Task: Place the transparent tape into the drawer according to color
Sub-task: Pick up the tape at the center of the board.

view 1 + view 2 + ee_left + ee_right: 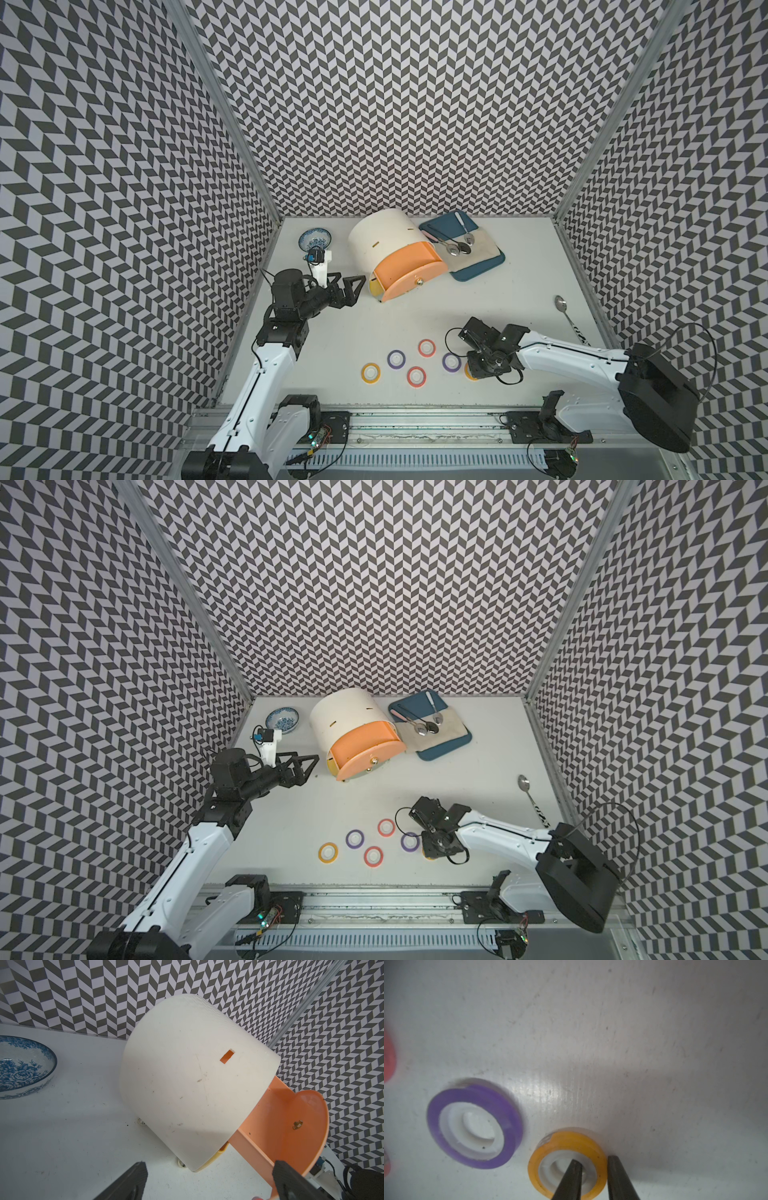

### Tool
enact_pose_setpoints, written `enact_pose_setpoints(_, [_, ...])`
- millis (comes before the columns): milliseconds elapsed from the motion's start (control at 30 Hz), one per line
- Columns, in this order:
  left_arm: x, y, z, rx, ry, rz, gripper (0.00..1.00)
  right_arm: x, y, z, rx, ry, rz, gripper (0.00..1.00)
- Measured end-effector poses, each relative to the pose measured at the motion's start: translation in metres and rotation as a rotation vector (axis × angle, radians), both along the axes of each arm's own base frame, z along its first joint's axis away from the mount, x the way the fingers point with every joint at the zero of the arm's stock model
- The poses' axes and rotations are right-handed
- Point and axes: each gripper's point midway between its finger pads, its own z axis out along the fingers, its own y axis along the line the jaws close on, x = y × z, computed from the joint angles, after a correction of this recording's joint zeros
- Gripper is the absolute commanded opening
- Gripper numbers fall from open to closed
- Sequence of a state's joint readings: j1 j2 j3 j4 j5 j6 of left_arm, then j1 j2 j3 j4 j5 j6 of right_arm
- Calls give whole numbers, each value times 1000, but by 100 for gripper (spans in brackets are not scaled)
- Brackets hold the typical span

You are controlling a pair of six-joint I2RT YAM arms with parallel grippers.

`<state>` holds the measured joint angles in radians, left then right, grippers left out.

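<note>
Six flat tape rings lay white cores up, well apart from the drawers. From the robot's left came a yellow ring point(370, 372), a purple ring point(396, 358), a near red ring point(416, 376), a far red ring point(427, 347), a second purple ring point(451, 362) and, just beside it, a second yellow ring point(566, 1141), its wall straddled by the right gripper point(591, 1158). The orange drawer point(405, 270) stood pulled out of its white domed case point(382, 237), and a yellow drawer point(375, 286) showed an edge beneath.

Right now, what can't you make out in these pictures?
Yellow tape: in both top views, mostly under the right hand.
Yellow drawer: both top views, covered by the orange drawer.
Red tape: right wrist view, blurred, cut by edge.
Right hand's grip: wrist view leaves tightness unclear.
</note>
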<state>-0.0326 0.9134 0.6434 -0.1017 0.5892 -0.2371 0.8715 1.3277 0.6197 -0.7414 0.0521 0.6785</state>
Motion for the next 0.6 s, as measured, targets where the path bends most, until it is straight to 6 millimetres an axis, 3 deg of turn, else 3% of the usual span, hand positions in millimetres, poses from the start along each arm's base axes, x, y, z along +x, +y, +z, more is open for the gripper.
enact_pose_setpoints(200, [-2, 0, -5, 1, 11, 0, 100, 0, 2, -2, -14, 3, 9, 0])
enact_pose_setpoints(600, [-2, 0, -5, 2, 13, 1, 100, 3, 4, 3, -11, -6, 0, 0])
